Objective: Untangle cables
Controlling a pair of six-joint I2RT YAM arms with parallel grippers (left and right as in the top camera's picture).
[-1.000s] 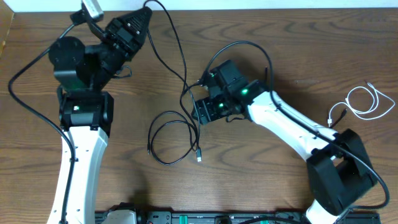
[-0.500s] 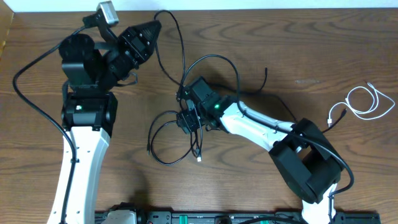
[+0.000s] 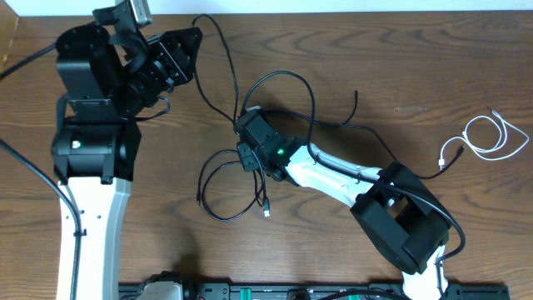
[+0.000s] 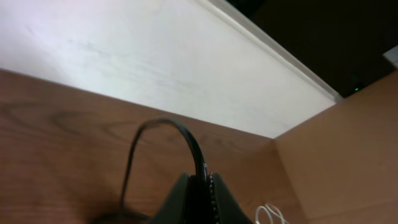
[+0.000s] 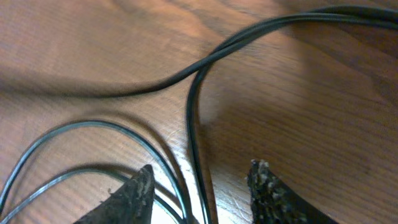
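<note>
Two grippers working the pull-apart step here, not just poking around. Starting closest in: looking past the right gripper, fingers standing partly apart, straddling a black cable on the table, gripping nothing yet as far as can be told. Moving out: hovering right over the knot of loops mid-table. Farther back: pinching one black strand dead shut in the left gripper, holding it up near the far edge. Way off right: ignoring the white cable, already lying apart. Probably needing next: squeezing down on that straddled cable, then dragging sideways, away from the left hold, going gently to avoid tightening the crossing.
</note>
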